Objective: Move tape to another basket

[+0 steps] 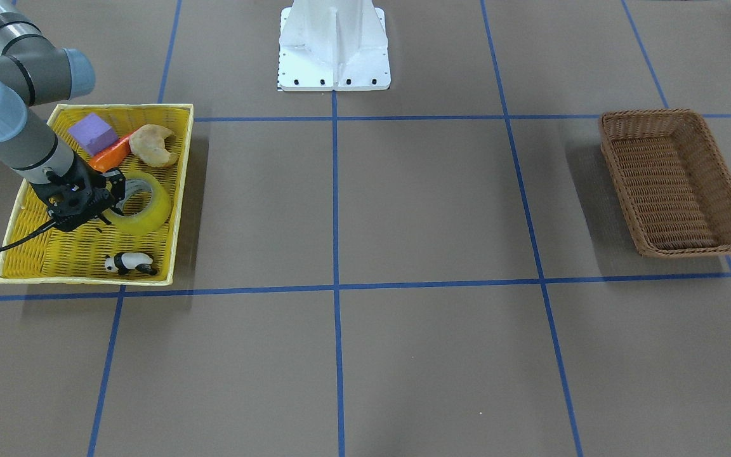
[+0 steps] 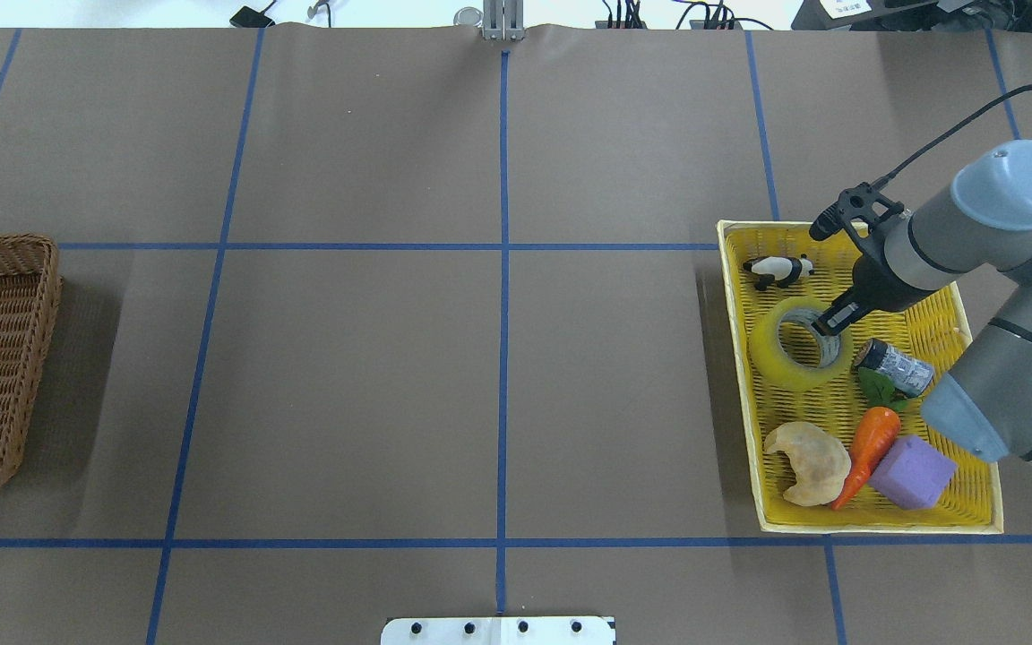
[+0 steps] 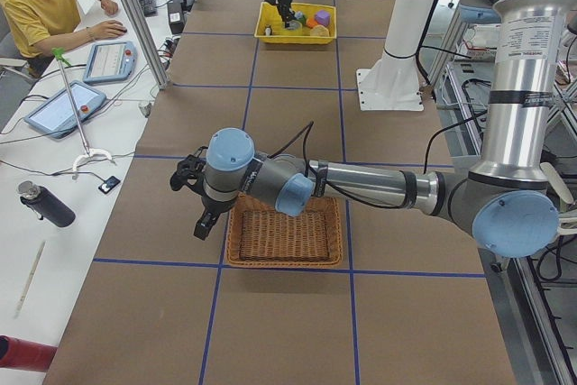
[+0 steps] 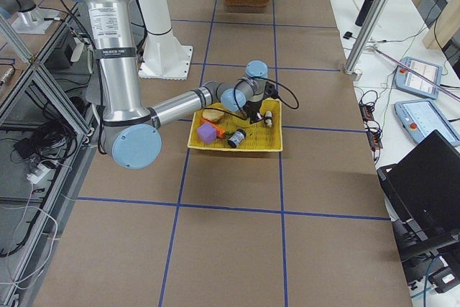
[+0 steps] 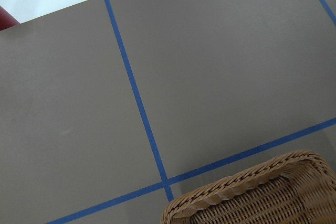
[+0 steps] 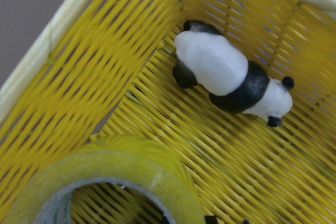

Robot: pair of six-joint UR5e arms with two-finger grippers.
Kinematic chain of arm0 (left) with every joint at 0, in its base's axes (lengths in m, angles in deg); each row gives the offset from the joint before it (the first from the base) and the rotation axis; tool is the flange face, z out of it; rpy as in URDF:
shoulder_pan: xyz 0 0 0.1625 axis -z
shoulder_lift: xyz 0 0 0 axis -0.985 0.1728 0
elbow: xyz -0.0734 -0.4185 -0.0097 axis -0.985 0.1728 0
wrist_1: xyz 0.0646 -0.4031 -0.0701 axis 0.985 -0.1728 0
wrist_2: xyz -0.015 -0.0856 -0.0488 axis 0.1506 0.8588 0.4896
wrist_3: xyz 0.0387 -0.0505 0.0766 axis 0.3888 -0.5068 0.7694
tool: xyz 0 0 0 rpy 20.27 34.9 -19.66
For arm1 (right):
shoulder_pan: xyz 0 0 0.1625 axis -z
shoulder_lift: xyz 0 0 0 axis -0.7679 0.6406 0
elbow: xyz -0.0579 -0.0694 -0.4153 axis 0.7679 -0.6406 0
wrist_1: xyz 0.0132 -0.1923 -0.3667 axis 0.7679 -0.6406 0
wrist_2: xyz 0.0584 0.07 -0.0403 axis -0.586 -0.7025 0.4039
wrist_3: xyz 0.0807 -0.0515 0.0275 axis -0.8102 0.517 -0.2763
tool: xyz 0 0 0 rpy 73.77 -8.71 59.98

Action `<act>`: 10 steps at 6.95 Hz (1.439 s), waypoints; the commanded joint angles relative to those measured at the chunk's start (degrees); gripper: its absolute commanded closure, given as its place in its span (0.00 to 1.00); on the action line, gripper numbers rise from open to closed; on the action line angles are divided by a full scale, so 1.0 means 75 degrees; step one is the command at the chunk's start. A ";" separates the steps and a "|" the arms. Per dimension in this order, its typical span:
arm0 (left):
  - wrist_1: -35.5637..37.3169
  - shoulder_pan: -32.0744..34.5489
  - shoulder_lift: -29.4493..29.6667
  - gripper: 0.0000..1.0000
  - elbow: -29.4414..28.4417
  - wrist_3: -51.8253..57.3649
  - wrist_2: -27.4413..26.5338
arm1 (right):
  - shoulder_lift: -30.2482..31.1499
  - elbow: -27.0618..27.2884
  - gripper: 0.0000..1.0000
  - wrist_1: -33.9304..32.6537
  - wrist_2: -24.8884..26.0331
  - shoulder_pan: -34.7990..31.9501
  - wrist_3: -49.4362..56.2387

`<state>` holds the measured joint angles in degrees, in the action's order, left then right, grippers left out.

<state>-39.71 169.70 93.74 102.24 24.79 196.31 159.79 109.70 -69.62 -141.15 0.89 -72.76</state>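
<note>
Progress: early, at the pick-up stage; nothing is delivered yet. The tape (image 2: 774, 351) lies in the yellow tray (image 1: 73, 254) at the right end of the worktop (image 2: 346, 385), approx. in the tray's middle. A toy panda (image 2: 778, 269) is on its far side and a small can (image 2: 897, 365) is just beside it on the right. A carrot (image 2: 865, 448), a purple block (image 2: 912, 472) and a bread piece (image 2: 810, 463) lie in the tray's near part, apart from the roll.

The right hand (image 2: 825, 324) is down at the roll's far-right rim. One finger seems to reach into the hole, so the roll's wall is prob. between the fingers. They are already clamped on the tape. The roll does not look lifted.

The basket (image 1: 667, 190) stands at the left end, well apart from the tray, w/ no tape in it. The left hand (image 3: 202, 227) hangs just beside its far edge; its fingers are wide apart.

Left to do, in my judgement: lift the roll clear of the tray wall, carry it across the worktop (maybe w/ a hand-over, as the way is long) and release it in the basket. I.e. nearly the whole task remains.
</note>
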 commanded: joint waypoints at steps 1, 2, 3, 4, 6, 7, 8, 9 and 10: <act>-0.0053 0.0000 -0.0019 0.02 -0.0001 -0.0015 0.0000 | -0.0067 0.0265 1.00 -0.0027 -0.0489 -0.0959 -0.0003; -0.0053 0.0000 -0.0042 0.02 0.0023 -0.0015 0.0000 | -0.0369 0.0347 1.00 -0.0027 -0.0493 -0.1115 -0.0095; -0.0053 0.0000 -0.0042 0.02 0.0046 -0.0015 0.0000 | -0.0929 0.0266 1.00 -0.0050 -0.0481 -0.1117 -0.0317; -0.0076 0.0000 -0.0031 0.02 0.0104 -0.0015 0.0012 | -0.1561 0.0173 1.00 -0.0038 -0.0481 -0.1071 -0.1015; -0.0659 -0.0081 0.0016 0.02 0.0093 -0.0236 0.0012 | -0.2559 0.0101 1.00 0.0032 -0.0063 -0.0336 -0.2783; -0.0998 -0.0349 0.0062 0.02 0.0105 -0.0481 0.0012 | -0.2993 0.0113 1.00 0.0055 0.0509 0.0213 -0.3592; -0.1652 -0.0862 0.0167 0.02 0.0116 -0.1342 0.0012 | -0.3473 0.0113 1.00 0.0055 0.1501 0.0915 -0.4378; -0.2459 -0.1424 0.0319 0.02 0.0117 -0.2708 0.0012 | -0.3838 0.0102 1.00 0.0055 0.2335 0.1479 -0.4884; -0.3128 -0.1882 0.0564 0.02 0.0117 -0.3986 0.0023 | -0.4143 0.0055 1.00 0.0055 0.2958 0.1879 -0.5179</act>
<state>-57.00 159.88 96.18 103.10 5.82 196.42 131.82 110.39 -69.22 -125.35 10.69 -107.86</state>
